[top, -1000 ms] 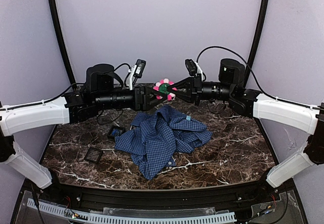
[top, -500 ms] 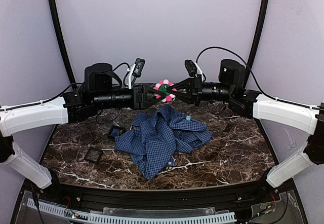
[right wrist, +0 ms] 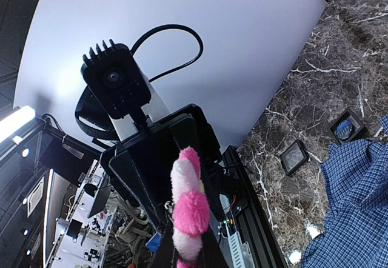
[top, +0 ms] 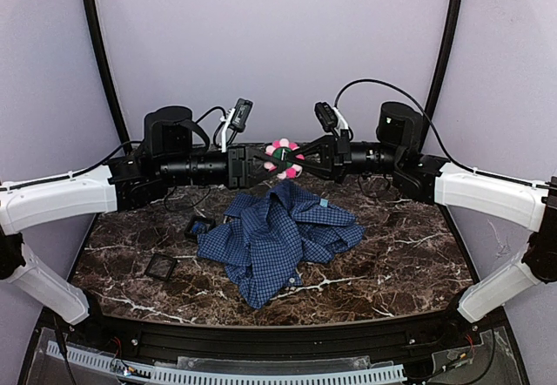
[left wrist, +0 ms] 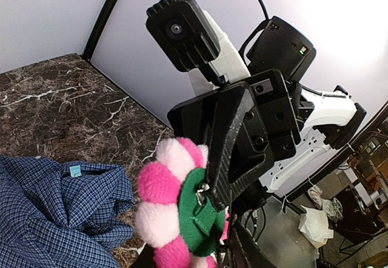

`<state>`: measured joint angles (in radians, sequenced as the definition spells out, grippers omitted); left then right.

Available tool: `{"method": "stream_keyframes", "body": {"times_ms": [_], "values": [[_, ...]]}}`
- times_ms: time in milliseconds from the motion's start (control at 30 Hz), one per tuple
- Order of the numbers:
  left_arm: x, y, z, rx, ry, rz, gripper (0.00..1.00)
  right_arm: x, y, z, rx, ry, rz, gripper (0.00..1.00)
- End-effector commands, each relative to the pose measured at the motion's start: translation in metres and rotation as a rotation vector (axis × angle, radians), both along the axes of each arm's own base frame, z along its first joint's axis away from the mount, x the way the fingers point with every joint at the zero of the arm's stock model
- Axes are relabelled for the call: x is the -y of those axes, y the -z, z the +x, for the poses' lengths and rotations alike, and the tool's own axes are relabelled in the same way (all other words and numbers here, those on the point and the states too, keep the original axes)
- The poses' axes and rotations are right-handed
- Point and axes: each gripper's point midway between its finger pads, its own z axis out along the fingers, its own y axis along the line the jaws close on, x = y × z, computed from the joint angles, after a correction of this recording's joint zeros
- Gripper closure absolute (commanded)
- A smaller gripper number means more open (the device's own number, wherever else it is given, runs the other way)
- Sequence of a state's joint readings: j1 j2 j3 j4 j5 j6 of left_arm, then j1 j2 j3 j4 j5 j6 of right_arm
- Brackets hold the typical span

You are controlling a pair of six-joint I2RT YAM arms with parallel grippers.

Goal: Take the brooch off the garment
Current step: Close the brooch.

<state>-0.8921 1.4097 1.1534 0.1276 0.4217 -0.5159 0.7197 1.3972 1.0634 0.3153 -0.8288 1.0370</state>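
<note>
- Above the far middle of the table (top: 409,259), the brooch (top: 281,151) hangs in the air between the two grippers, clear of the cloth below it.
- Its pink and pale-pink petals ring a green round centre, and in the left wrist view a small metal fitting shows at that centre.
- From the left, the left gripper (top: 273,162) reaches in level. Its fingers are drawn in close on the brooch, with the tips at the petals.
- From the right, the right gripper (top: 292,160) meets it, fingers pinched onto the green centre. In the top view the two pairs of fingers cross over the flower like an X.
- Seen from the right wrist, the brooch is edge-on, a narrow pink strip rising between that gripper's own fingers.
- Below and slightly nearer, the garment (top: 270,233) lies crumpled on the marble top, with its light-blue tag (top: 323,202) showing near the far right of the heap.
- Left of the garment sit two small black square trays. One tray (top: 199,226) is just beside the cloth's left edge, and the other tray (top: 161,267) is nearer and further left.
</note>
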Motion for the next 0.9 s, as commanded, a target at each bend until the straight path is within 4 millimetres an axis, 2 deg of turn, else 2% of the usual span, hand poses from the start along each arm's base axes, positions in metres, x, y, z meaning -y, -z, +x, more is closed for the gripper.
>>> {"method": "stream_keyframes", "body": {"times_ms": [0,233,867], "values": [[0.0,-0.018,-0.001,0.021,0.024,-0.038,0.72,-0.002,0.001,-0.007,0.03,-0.044,0.022,1.0],[0.0,-0.021,-0.004,0.01,0.053,-0.054,0.77,-0.003,0.0,-0.01,0.034,-0.064,0.035,1.0],[0.016,-0.018,-0.014,-0.085,0.216,-0.068,0.86,-0.004,0.003,-0.019,0.042,-0.127,0.033,1.0]]}}
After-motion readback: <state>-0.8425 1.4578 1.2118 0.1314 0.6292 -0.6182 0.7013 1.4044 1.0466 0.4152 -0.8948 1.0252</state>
